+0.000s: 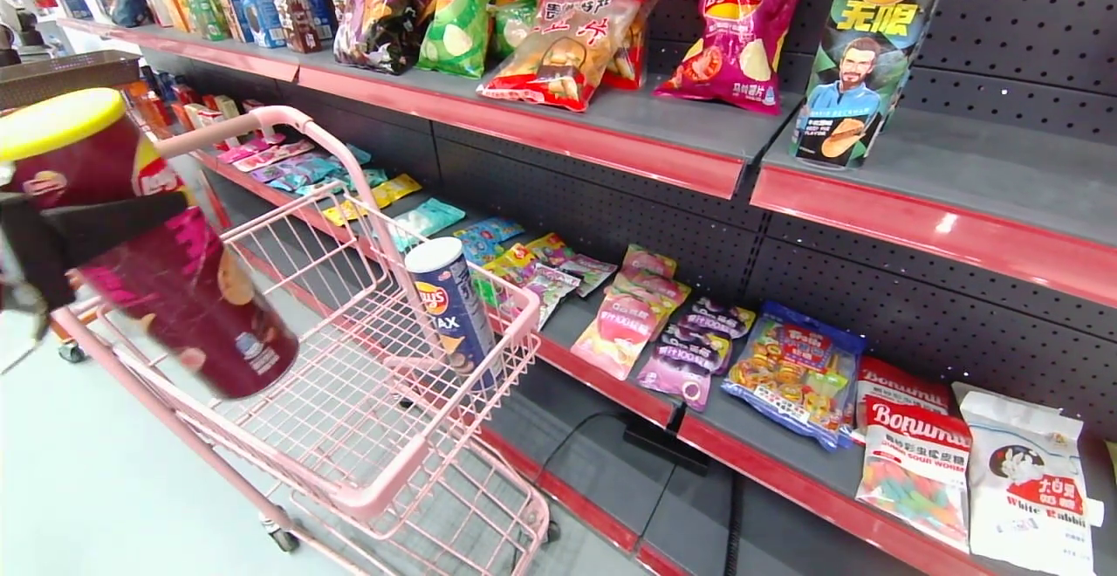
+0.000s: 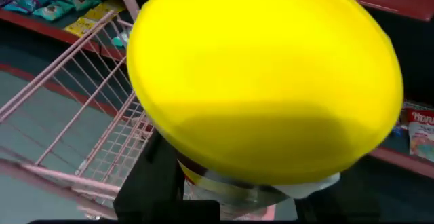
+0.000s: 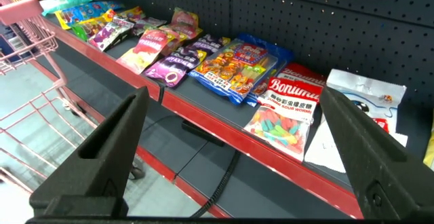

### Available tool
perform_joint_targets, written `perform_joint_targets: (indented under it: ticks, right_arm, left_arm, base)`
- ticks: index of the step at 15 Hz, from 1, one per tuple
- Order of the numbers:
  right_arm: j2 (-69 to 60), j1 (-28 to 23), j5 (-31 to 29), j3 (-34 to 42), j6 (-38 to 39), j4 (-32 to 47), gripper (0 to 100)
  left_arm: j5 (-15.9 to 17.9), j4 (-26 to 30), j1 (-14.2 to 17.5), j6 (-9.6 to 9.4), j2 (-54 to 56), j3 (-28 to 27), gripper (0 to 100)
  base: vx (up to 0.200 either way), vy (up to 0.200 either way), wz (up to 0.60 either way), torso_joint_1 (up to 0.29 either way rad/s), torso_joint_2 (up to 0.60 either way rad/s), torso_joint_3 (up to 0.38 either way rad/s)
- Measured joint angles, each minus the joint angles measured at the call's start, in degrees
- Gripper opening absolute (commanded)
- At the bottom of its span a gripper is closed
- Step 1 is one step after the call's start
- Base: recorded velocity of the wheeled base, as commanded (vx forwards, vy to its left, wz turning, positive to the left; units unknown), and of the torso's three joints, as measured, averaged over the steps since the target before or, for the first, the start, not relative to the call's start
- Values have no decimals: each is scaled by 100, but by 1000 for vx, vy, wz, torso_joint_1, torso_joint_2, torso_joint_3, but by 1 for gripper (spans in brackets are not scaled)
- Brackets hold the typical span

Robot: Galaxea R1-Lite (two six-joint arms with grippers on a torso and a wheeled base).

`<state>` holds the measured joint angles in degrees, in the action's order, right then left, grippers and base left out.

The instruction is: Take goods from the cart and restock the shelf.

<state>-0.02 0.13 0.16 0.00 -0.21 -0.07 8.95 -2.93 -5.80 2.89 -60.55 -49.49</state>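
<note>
L jaws clamp red chip can (image 1: 174, 297), yellow lid (image 2: 264, 81), left of frame by pink cart (image 1: 371, 493). R jaws wide open, empty, facing lower shelf (image 3: 224, 125).

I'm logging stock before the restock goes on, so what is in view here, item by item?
red can: one, dark red with a yellow lid, held above the cart's near side
blue can: one, blue, upright inside the cart
cart: one, pink wire, beside the shelves
chip bags: about seven, mixed colours, on the upper shelf
boxes: a row, mostly blue and green, far end of the upper shelf
candy packets: many, mixed colours, lying flat along the lower shelf
cable: one, black, under the lower shelf
left gripper: black, closed around the red can
right gripper: black, open, in front of the lower shelf
</note>
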Motion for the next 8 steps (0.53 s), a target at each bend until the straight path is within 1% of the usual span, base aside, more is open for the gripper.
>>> perform_joint_targets:
  ticks: [1, 2, 4, 5, 6, 8]
  right_arm:
    - [0, 0, -11, 0, -6, 0, 100]
    - [0, 0, -13, 0, -11, 5, 100]
    - [0, 5, -16, 0, -12, 2, 100]
    - [0, 0, -18, 0, -15, 0, 100]
    - [0, 0, -26, 0, -12, 0, 100]
    - [0, 2, -26, 0, -12, 0, 100]
  left_arm:
    - [-2, 513, 0, -46, 521, -9, 0]
    - [-2, 1042, 0, -144, 1017, -6, 0]
    - [-11, 2178, 0, -393, 1990, 2, 0]
    - [-24, 2594, 0, -494, 2350, 13, 0]
    - [-88, 2783, 5, -573, 2673, 41, 0]
    - [-315, 2790, 18, -633, 3076, 115, 0]
  base:
    - [0, 0, 0, 0, 0, 0]
    - [0, 0, 0, 27, -129, -95]
    - [0, 0, 0, 73, -339, -241]
    - [0, 0, 0, 110, -447, -310]
    - [0, 0, 0, 149, -486, -339]
    - [0, 0, 0, 161, -488, -344]
